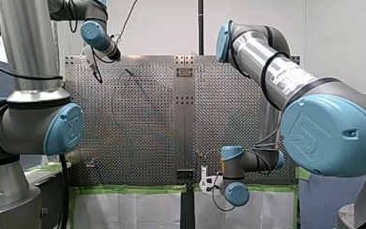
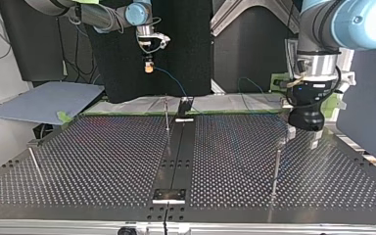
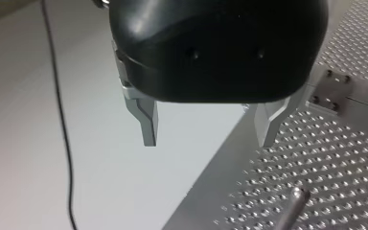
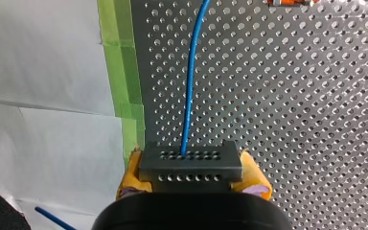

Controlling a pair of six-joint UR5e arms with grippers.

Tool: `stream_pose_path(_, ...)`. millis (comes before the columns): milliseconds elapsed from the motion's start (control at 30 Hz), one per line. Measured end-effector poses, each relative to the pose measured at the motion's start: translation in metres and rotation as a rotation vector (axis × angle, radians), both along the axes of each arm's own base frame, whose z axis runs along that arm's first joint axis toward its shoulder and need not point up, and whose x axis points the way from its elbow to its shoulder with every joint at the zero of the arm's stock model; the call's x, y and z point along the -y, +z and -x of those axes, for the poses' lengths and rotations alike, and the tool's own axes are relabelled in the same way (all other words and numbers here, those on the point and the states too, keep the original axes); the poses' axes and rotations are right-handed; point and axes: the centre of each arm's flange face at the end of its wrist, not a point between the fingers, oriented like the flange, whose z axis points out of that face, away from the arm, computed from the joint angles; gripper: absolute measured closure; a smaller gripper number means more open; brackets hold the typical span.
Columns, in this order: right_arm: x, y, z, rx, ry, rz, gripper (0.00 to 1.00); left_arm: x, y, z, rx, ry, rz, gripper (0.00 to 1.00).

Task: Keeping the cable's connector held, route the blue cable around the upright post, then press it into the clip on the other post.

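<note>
In the right wrist view my right gripper (image 4: 191, 178) is shut, its yellow pads (image 4: 132, 168) clamped on a dark grey connector block (image 4: 190, 162). The blue cable (image 4: 191, 81) runs straight ahead from the block over the perforated plate. In the top view this gripper (image 2: 148, 66) hangs high above the table's far edge, and the cable (image 2: 174, 82) sags down toward the centre post (image 2: 167, 116). My left gripper (image 3: 206, 129) is open, with nothing between its metal fingers (image 3: 146, 122). It hovers beside another thin post (image 2: 276, 164), near my left gripper (image 2: 302, 138).
A third thin rod (image 2: 35, 164) leans at the top view's left. Green tape (image 4: 124, 72) and white sheeting line the table's edge. A small orange part (image 4: 287, 2) lies far ahead of my right gripper. A grey board (image 2: 49, 100) rests beyond the table.
</note>
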Motion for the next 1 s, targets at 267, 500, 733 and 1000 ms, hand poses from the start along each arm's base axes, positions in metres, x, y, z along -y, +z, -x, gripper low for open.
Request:
stream_pose_path(267, 0.002, 0.0, -0.001, -0.009, 0.001, 0.001, 1.0, 0.003, 0.028, -0.002, -0.014, -0.011, -0.087, 0.0)
stream_pose_path(500, 0.003, 0.0, -0.002, -0.011, 0.002, -0.004, 1.0, 0.009, 0.042, -0.004, -0.025, -0.049, -0.167, 0.0)
stream_pose_path(733, 0.001, 0.0, -0.004, -0.013, 0.009, -0.006, 1.0, 0.015, 0.026, -0.012, -0.076, -0.083, -0.236, 0.0)
stream_pose_path(1000, -0.001, -0.001, -0.005, -0.018, 0.015, -0.011, 1.0, 0.019, 0.01, -0.021, -0.129, -0.084, -0.319, 0.0)
